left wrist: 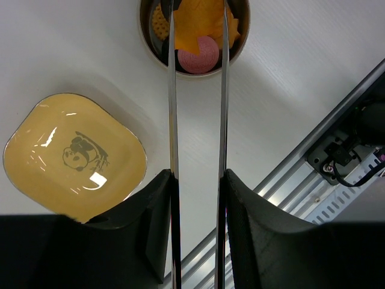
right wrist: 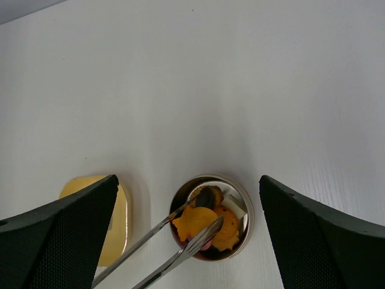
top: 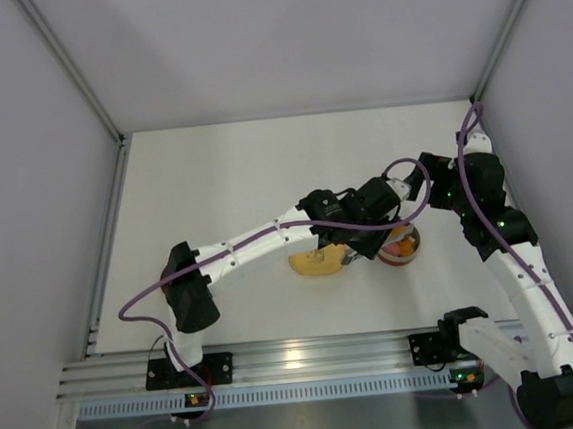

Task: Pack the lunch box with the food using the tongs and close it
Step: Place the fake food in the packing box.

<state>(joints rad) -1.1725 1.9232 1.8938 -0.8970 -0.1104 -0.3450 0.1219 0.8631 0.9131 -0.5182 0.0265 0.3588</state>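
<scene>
reaching across the white table (top: 213,181) in the top view, the left arm ends over the lunch box (top: 411,253), which sits just right of the yellow dish (top: 316,263). the left gripper (top: 386,224) is a dark mass there and i cannot tell its jaws. the right gripper (top: 419,185) hangs above the box from the far right, equally unreadable.

from the left wrist, the left gripper (left wrist: 197,217) is narrowed on the tongs (left wrist: 172,120), one silver arm pressed along each finger's inner face. the arms run up into the lunch box (left wrist: 242,42), straddling an orange piece (left wrist: 201,21) of the food, with a pink piece (left wrist: 198,57) just below it. the yellow dish (left wrist: 72,156) lies left, apart from the box.

from the right wrist, the right gripper (right wrist: 187,180) stands wide and holds nothing. below it, the tongs (right wrist: 150,241) have their tips inside the lunch box (right wrist: 246,211), with the orange piece (right wrist: 194,221) between them.
</scene>
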